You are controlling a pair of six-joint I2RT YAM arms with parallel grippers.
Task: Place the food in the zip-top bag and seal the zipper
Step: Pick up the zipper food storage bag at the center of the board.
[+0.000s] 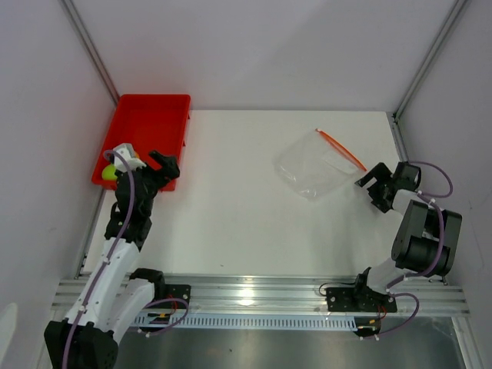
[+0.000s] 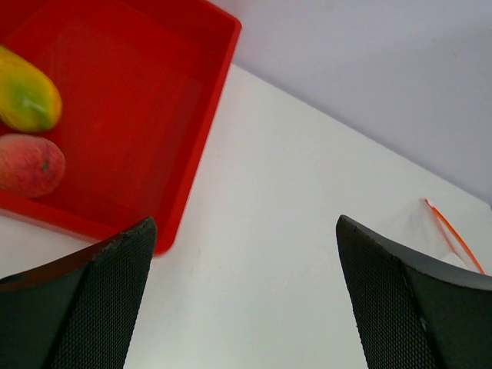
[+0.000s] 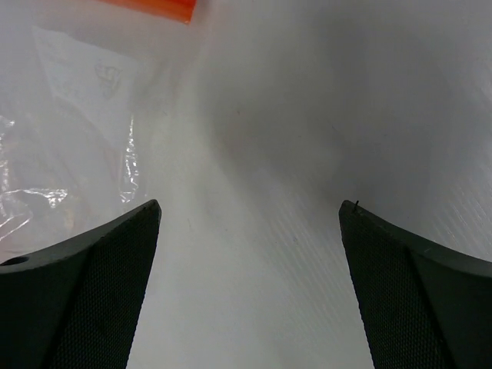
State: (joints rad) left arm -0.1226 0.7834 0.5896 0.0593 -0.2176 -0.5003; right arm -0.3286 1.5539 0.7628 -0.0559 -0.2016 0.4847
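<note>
Two toy fruits lie in the red tray point(image 2: 138, 108): a yellow-green one point(image 2: 27, 96) and a pinkish-orange one point(image 2: 29, 165). In the top view a green-yellow fruit point(image 1: 110, 172) and a bit of an orange one show beside my left arm; a third fruit is hidden. My left gripper point(image 1: 171, 171) is open and empty at the tray's near right corner; in its wrist view point(image 2: 244, 231) it is over bare table. The clear zip-top bag point(image 1: 314, 165) lies flat, its orange-red zipper point(image 1: 342, 150) along the right edge. My right gripper point(image 1: 370, 188) is open and empty just right of the bag point(image 3: 69, 115).
The white table point(image 1: 231, 207) is closed in by grey walls at the back and both sides. The red tray point(image 1: 150, 123) sits in the far left corner. A metal rail point(image 1: 254, 288) runs along the near edge by the arm bases.
</note>
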